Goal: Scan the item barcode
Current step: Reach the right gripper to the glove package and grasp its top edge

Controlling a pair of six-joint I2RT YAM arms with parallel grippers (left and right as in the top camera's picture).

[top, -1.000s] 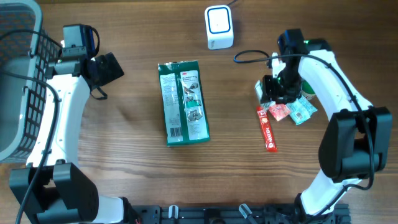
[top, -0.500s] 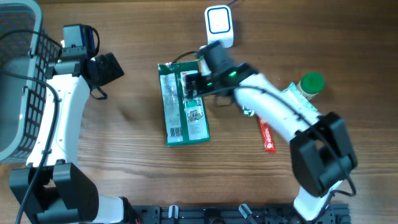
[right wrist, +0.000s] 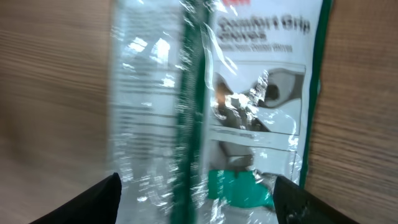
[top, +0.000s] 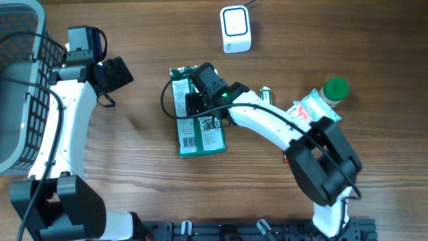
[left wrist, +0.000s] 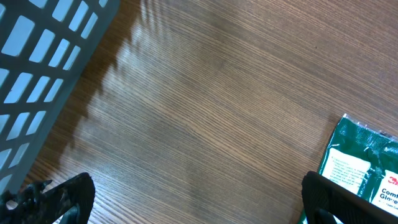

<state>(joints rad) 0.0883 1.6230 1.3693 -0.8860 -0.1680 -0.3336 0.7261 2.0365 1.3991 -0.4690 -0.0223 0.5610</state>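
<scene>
The right arm has swung over from the right side of the worktop (top: 134,174). A second ago it was by the small packets (top: 309,108); now it is above the green glove pack (top: 200,134) in the middle. The bottle with the green lid (top: 336,89) is no longer hidden by the arm.

The right end effector (right wrist: 198,198) is wide. Its two fingers stand far apart, with the pack under them. The picture is blurry there. I think it is not holding the pack yet, because the pack looks flat on the worktop.

The left end effector (left wrist: 196,190) is wide too, with nothing in it. It stays on the left, near the basket (top: 37,87).

The white scanner (top: 235,29) sits at the far side, well apart from the pack. So I think the job is just starting. The pack must be picked up and shown to the scanner.
</scene>
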